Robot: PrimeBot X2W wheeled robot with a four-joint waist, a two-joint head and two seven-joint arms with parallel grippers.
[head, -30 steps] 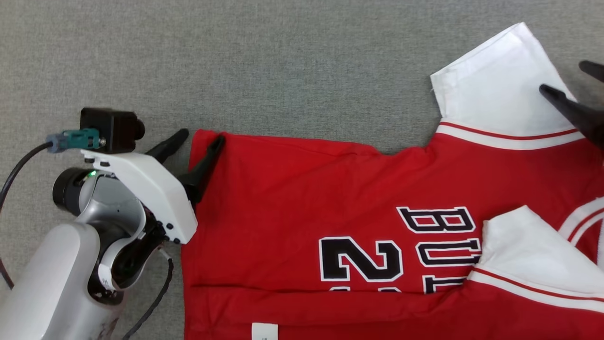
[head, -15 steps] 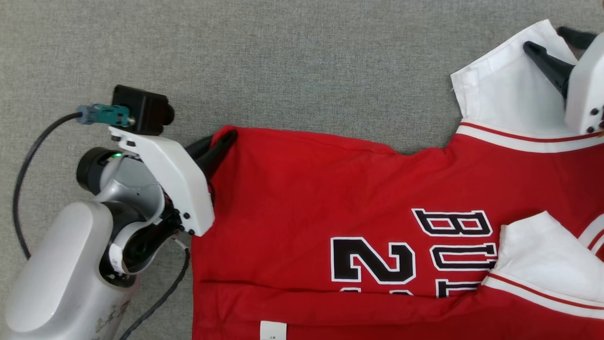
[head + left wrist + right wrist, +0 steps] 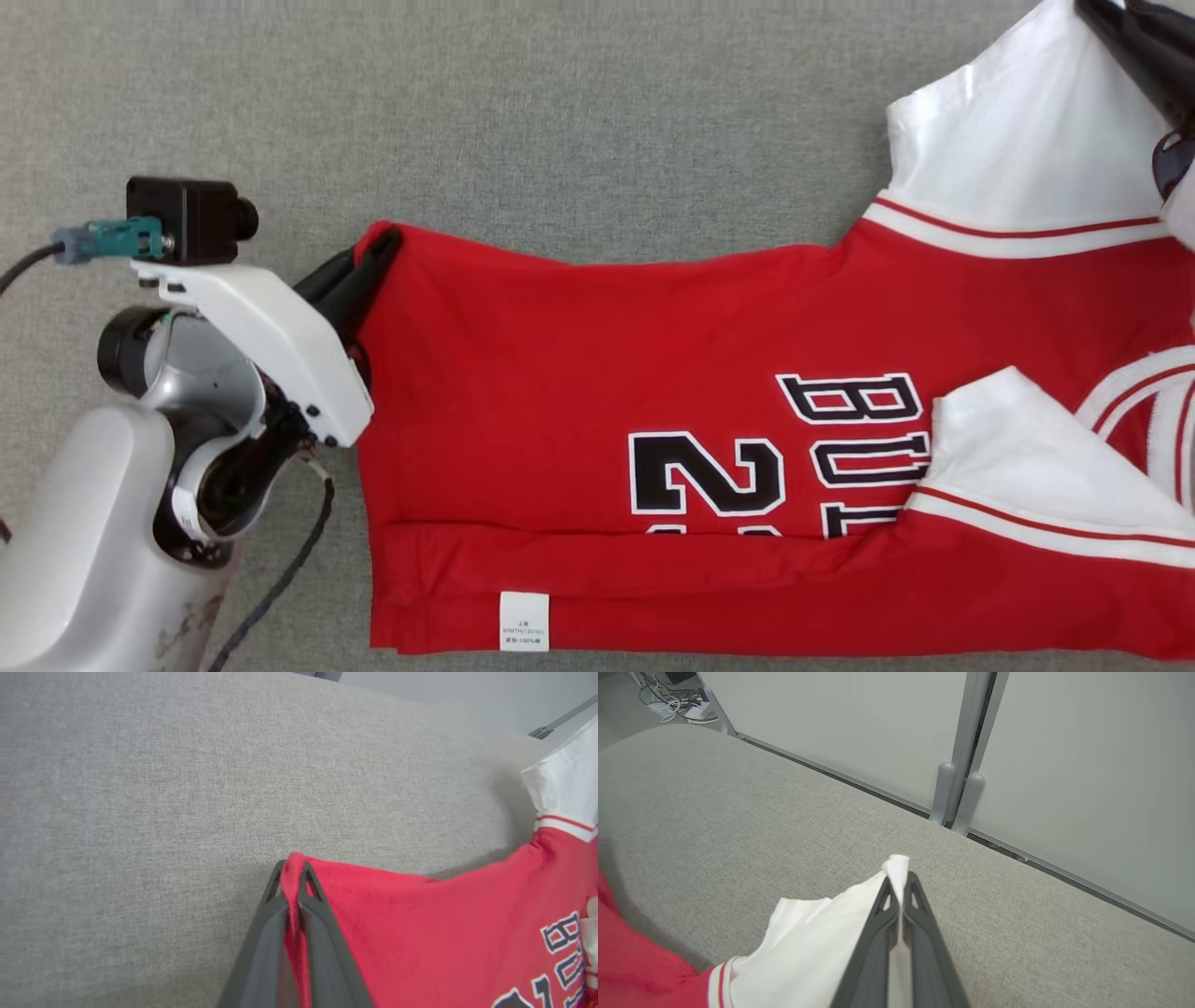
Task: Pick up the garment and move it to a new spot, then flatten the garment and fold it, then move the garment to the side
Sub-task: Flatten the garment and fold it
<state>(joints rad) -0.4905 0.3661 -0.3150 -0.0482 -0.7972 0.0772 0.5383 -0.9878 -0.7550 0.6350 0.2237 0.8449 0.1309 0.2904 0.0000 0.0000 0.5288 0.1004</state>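
Likely soft and limp, the garment (image 3: 653,355) lies across the centre and right of the grey counter (image 3: 560,112), left claw (image 3: 292,870) pinching its hem corner (image 3: 378,233), right claw (image 3: 901,882) its upper-right sleeve tip (image 3: 896,861).

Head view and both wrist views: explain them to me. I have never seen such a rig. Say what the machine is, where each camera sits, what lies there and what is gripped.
It is a wheeled robot with two arms. The head view looks down from its head; its pale left arm shows at lower left. Each wrist view looks along one gripper's two dark fingers. On the grey surface lies a partly folded red jersey with white sleeves. The left gripper is shut on the jersey's red hem corner; the right gripper is shut on the tip of a white sleeve.
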